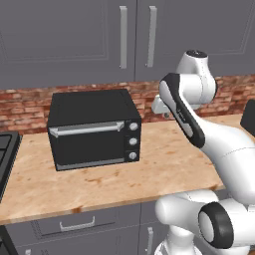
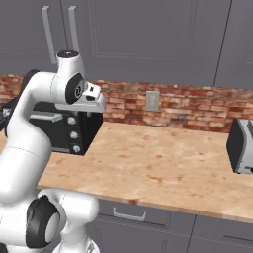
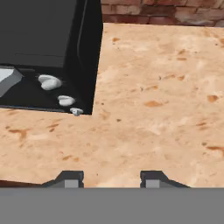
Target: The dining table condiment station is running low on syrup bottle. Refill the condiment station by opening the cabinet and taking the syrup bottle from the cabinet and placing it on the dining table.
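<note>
Standing on the speckled tan worktop (image 1: 164, 164), toward its left, is a black toaster oven (image 1: 93, 128) with a silver door bar and three pale knobs down its right side; the same oven appears behind the arm in the right base view (image 2: 84, 129) and at the upper left of the hand view (image 3: 48, 52). Grey upper wall cabinet (image 1: 74, 37), panelled doors closed, two long vertical silver bar handles (image 1: 123, 37) side by side above the oven; the cabinet runs across the top of the right base view as well (image 2: 148, 34). Red brick backsplash (image 1: 30, 107) between cabinet and worktop, carrying a pale wall outlet (image 2: 152, 101). Silver toaster (image 2: 241, 146) at the far right of the worktop, well apart from the oven. Black stove edge (image 1: 7, 154) at the left border. Grey drawers with short horizontal handles (image 1: 77, 225) beneath the worktop. White arm (image 1: 199, 124) folded over the counter, its wrist just right of the oven. Gripper (image 3: 112, 179) hanging above bare worktop, its two dark fingertips (image 3: 70, 178) parted with a clear gap and nothing between them: released, grasping nothing. Syrup bottle: location cannot be told, the cabinet doors being shut.
</note>
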